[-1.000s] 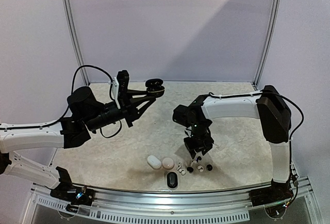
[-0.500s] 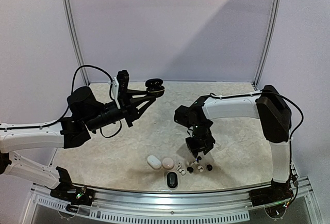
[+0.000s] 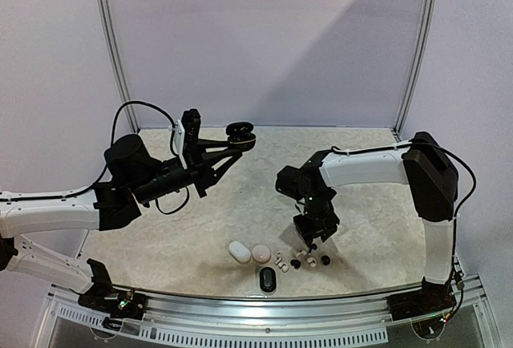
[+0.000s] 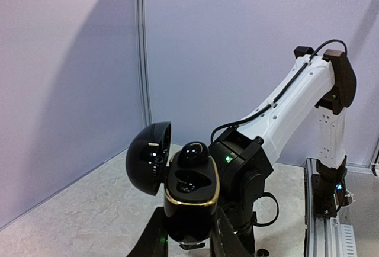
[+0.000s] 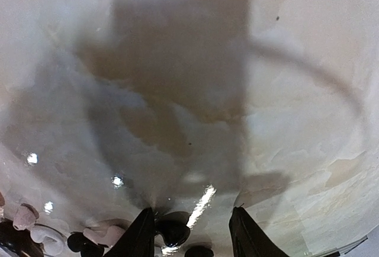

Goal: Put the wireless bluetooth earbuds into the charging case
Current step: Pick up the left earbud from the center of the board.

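Pale lilac walls, metal corner posts, beige marbled tabletop, diag. shadow.

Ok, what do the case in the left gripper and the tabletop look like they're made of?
The black case in the left gripper looks like glossy hard plastic: sharp highlights on its open lid, plus a gold, metallic-looking rim band. The tabletop looks like polished stone or marble-print laminate, with beige veining and bright glints; I cannot tell which.
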Robot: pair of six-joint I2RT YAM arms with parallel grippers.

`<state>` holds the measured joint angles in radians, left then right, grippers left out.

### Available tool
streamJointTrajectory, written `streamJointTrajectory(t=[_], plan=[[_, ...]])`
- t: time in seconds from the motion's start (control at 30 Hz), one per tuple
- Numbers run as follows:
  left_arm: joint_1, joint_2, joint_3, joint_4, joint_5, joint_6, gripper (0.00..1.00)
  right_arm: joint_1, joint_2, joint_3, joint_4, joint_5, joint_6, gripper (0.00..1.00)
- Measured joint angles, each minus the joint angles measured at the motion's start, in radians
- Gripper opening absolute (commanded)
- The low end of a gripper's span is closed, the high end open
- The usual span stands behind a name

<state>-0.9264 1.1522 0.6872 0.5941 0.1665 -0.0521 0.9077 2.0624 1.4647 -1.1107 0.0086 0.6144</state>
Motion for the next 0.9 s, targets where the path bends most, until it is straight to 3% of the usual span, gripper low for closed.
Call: streamJointTrajectory(t=[0.53,0.9], plan=[[0.000,0.000,0.000,0.000,0.000,0.008,0.00,0.009,-0.032,-0.052,-0.013,0.009,-0.032,0.46],[0.000,0.000,0.000,0.000,0.000,0.018,0.00,0.009,-0.032,-0.031,0.003,-0.041,-0.073,0.38]])
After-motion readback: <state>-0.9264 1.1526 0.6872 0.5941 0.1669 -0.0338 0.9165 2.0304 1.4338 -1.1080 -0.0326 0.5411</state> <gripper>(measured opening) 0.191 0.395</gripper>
